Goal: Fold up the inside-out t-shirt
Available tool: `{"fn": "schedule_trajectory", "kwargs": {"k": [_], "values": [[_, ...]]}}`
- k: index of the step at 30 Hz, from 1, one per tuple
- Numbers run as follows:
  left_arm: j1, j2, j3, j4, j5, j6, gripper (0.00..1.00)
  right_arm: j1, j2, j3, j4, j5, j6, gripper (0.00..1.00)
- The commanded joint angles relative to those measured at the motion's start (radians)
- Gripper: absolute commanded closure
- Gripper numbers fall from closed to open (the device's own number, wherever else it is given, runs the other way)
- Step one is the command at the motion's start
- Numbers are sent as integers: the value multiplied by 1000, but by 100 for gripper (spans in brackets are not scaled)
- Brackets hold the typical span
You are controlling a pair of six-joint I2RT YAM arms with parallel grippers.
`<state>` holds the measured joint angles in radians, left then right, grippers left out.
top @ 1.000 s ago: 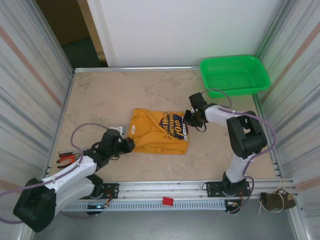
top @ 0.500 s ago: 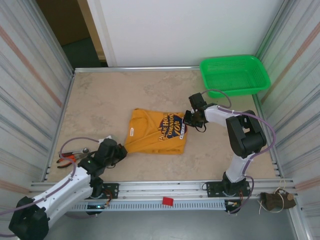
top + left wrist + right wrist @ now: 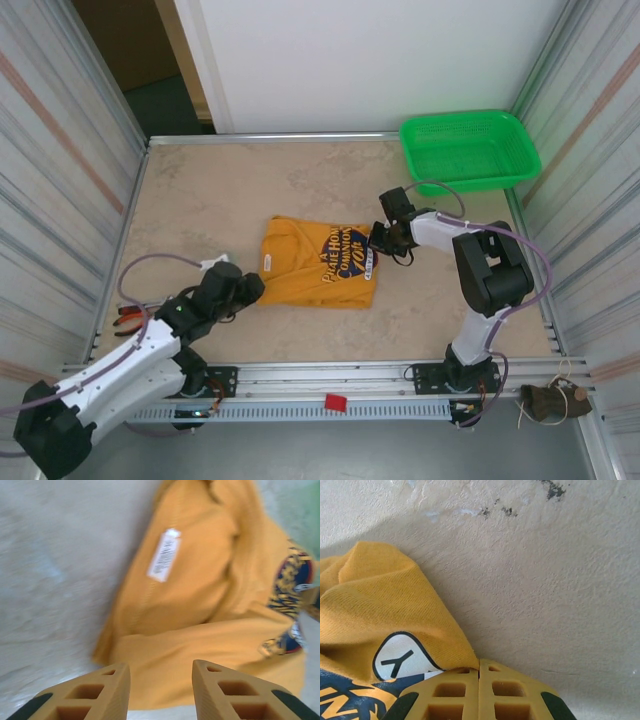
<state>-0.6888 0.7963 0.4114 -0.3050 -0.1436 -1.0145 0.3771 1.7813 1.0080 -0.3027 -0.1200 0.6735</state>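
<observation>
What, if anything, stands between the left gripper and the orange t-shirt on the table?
Nothing visible does. In the left wrist view, the left gripper is open, and the orange t-shirt lies directly ahead, its near folded edge just beyond the fingertips. The top view also shows no object between them.

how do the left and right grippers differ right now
The left gripper has its jaws apart; the right gripper has them pressed together. The left gripper sits at the near-left corner of the t-shirt, on the side with the white tag; the right gripper meets the far-right edge by the print, though a pinch cannot be confirmed. Both have yellow-orange fingers and sit low over the table.
</observation>
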Motion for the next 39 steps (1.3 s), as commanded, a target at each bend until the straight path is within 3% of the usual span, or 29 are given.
{"fn": "schedule_trajectory", "kwargs": {"k": [1,5,9,15,18,21,23,26,28,31,35,39], "values": [[-51,140,47,162,-3,-9,63,-6,-44,-43,-30,47,33,100],[-99,373,71,318,55,-108,62,-6,-71,-78,-32,56,43,100],[-50,556,70,406,147,-167,62,-1,-130,-144,-38,73,58,100],[103,794,204,448,328,-36,63,60,-317,-328,-50,113,134,100],[156,907,345,389,363,93,63,159,-432,-423,-76,137,227,100],[200,1029,524,308,378,240,64,330,-540,-492,-113,179,372,100],[223,1101,649,258,387,348,64,441,-600,-508,-154,214,454,79],[262,1140,811,149,373,500,64,506,-696,-467,-273,283,480,58],[285,1103,852,121,383,552,63,487,-750,-430,-316,311,438,57],[292,989,848,78,409,559,61,348,-758,-349,-308,230,290,65],[215,838,705,135,474,450,60,163,-627,-248,-184,58,101,69],[116,790,513,301,498,323,60,110,-455,-169,-69,-36,30,76]]}}
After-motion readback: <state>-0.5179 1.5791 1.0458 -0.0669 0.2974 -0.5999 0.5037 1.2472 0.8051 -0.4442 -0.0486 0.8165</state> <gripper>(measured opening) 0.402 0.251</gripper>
